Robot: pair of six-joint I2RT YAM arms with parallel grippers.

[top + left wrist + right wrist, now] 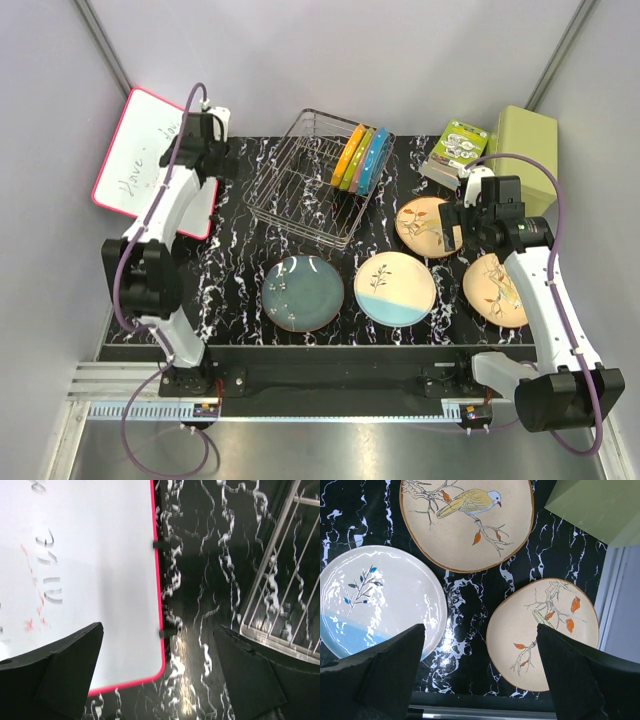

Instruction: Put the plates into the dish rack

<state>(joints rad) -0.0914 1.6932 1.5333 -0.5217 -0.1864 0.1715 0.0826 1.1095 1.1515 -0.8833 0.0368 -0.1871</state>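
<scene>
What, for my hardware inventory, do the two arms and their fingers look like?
Both the left arm and right arm have white links with black joints, and a purple cable loops along each. The fingers are matte black, broad and wedge-shaped.

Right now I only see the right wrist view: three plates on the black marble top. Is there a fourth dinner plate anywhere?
Observer: Yes, a teal-blue plate lies flat, left of the cream and blue plate.
Operator: And where do I load them?
Observer: The dish rack stands beyond the teal-blue plate, toward the far edge of the table.
Operator: Is it empty?
Observer: No, small bright plates stand on edge at its right end.
</scene>
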